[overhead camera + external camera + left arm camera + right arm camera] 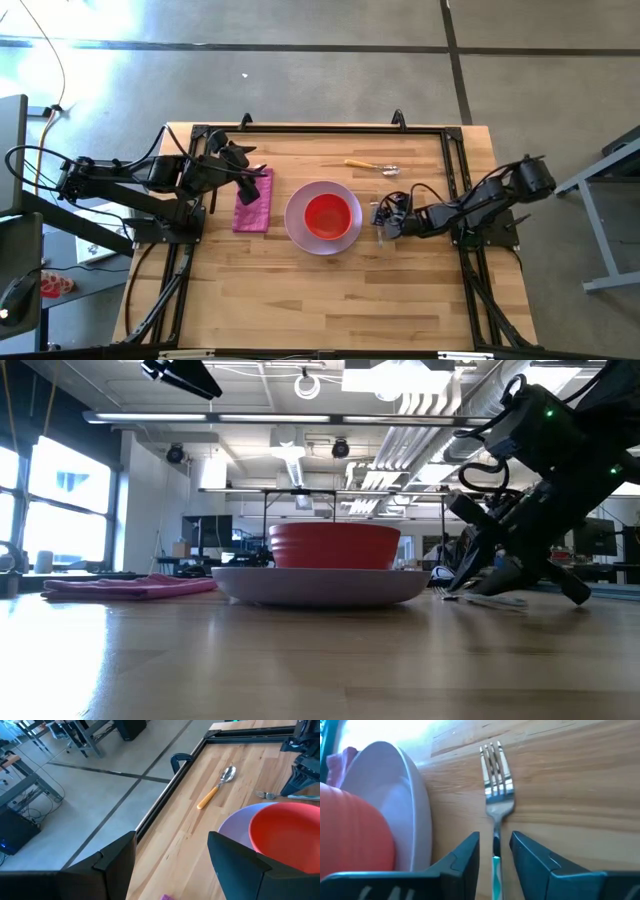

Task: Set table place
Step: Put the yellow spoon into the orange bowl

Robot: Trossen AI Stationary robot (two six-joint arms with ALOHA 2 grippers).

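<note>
The lavender plate (296,226) sits mid-table with the red bowl (330,215) in it. The magenta napkin (252,201) lies flat to the plate's left. The yellow-handled spoon (370,166) lies near the far edge. The silver fork (495,775) lies flat on the wood just right of the plate, tines toward the far edge. My right gripper (495,847) is low over the fork's handle, slightly open, one finger on each side of it with gaps showing. My left gripper (172,865) hovers open and empty above the napkin's far end.
The black rail frame (320,130) runs around the table top. Bare wood lies between the plate and the near edge. In the low view the right arm (540,470) slants down to the fork (485,598) beside the plate (320,585).
</note>
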